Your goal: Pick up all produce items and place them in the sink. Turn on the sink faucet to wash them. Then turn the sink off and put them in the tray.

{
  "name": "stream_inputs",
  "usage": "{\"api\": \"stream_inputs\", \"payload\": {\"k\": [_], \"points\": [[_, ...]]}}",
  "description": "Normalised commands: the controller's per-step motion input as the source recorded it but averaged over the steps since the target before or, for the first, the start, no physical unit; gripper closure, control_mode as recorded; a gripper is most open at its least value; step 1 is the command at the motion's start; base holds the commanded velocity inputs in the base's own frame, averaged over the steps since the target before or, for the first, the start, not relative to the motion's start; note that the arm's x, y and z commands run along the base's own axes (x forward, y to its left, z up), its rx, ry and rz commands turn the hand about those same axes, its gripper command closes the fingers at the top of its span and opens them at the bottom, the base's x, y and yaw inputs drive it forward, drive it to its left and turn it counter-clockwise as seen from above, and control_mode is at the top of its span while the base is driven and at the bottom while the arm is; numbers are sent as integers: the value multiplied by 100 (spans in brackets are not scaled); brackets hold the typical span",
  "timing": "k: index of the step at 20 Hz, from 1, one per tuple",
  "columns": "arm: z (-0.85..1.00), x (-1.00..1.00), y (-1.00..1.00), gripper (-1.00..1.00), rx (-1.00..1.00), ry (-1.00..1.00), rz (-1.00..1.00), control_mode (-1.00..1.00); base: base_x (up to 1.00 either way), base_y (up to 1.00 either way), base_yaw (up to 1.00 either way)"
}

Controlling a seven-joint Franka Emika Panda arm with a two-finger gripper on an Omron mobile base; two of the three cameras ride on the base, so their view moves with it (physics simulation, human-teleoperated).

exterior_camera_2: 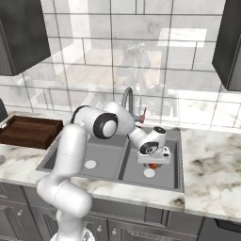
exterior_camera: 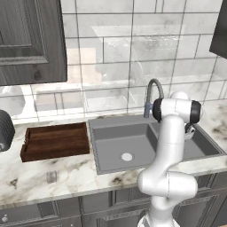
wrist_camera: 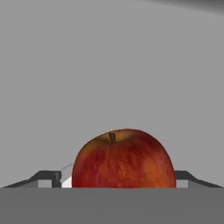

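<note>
The one produce item I see is a glossy red apple [wrist_camera: 124, 159] with a short stem, lying on the floor of the sink's smaller right basin [exterior_camera_2: 169, 160]. It sits by that basin's pale drain [exterior_camera_2: 149, 172]. My gripper [wrist_camera: 118, 180] is lowered into this basin, open, with one dark fingertip [wrist_camera: 49, 178] on each side of the apple and a small gap on the left. From the right base view the hand [exterior_camera_2: 154, 153] covers most of the apple [exterior_camera_2: 153, 165]. The grey faucet [exterior_camera: 153, 88] arches behind the sink [exterior_camera: 111, 146]. The brown tray [exterior_camera: 55, 141] lies on the counter left of it.
The larger left basin [exterior_camera_2: 106, 160] has its own pale drain [exterior_camera: 127, 156]. Marble counter [exterior_camera_2: 212, 174] runs right of the sink. A dark ribbed object [exterior_camera: 4, 131] sits at the left edge. Dark wall cabinets [exterior_camera: 31, 40] hang above the tiled wall.
</note>
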Motion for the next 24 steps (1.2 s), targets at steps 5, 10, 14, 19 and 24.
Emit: {"api": "stream_inputs", "payload": {"k": [5, 10, 14, 19, 24], "points": [[-3, 1, 0, 100, 0, 1, 0, -100, 0, 0, 0], [4, -13, 1, 100, -3, -6, 0, -100, 0, 0, 0], [28, -34, 4, 100, -9, -10, 0, -100, 0, 0, 0], [49, -38, 4, 100, -10, -8, -1, -100, 0, 0, 0], [60, -28, 10, 100, -12, -9, 0, -100, 0, 0, 0]]}}
